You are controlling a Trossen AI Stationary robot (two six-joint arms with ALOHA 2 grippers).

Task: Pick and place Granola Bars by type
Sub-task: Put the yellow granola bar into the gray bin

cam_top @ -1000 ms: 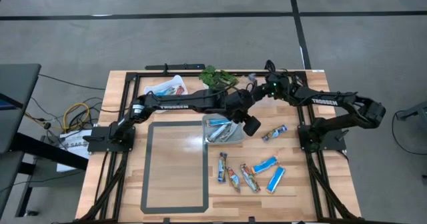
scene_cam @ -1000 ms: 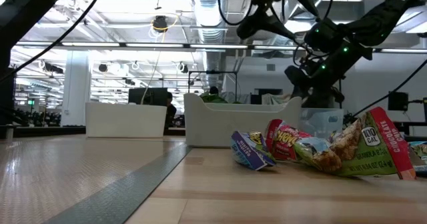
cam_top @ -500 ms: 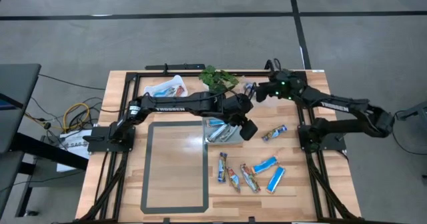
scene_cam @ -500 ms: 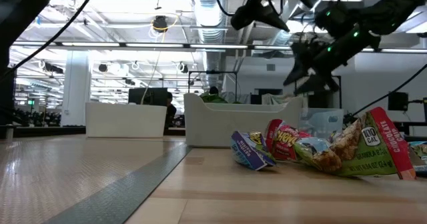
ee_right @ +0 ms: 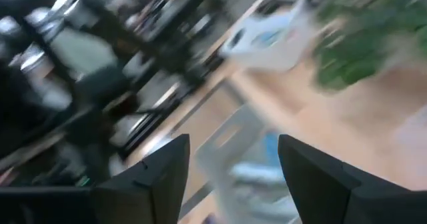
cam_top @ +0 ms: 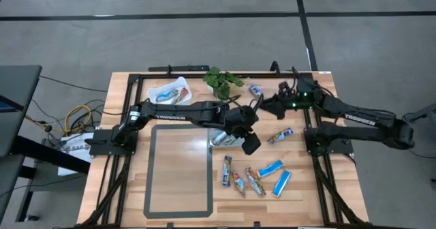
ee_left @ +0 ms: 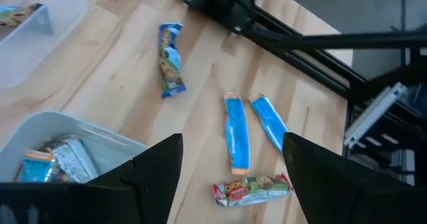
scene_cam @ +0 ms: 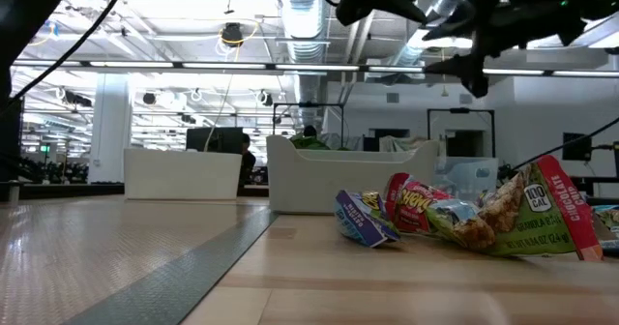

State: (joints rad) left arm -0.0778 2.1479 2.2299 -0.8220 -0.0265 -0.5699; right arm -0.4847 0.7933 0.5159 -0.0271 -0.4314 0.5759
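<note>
Several loose granola bars lie flat on the near right part of the table: blue ones (cam_top: 271,168) (cam_top: 281,183), multicoloured ones (cam_top: 237,181) (cam_top: 255,181) (cam_top: 227,170), and one (cam_top: 280,137) farther off. Another bar (cam_top: 255,90) lies by the plant. My left gripper (cam_top: 249,144) (ee_left: 233,139) is open and empty, raised over the near edge of a clear bin (cam_top: 210,135) of bars, with two blue bars (ee_left: 237,132) (ee_left: 270,121) beyond its fingers. My right gripper (cam_top: 269,106) (ee_right: 233,139) is open and empty, raised to the right of the plant and that bin.
A green plant sprig (cam_top: 221,80) lies at the far edge. A second bin (cam_top: 155,93) at the far left holds multicoloured bars. A grey taped rectangle (cam_top: 153,168) marks the table's near left. The black frame rails (cam_top: 320,168) run along the sides.
My right gripper has drawn back from beside the plant toward the table's near side and has risen. A bar shows by the plant where it stood. My left gripper has moved from over the bin toward the near edge.
</note>
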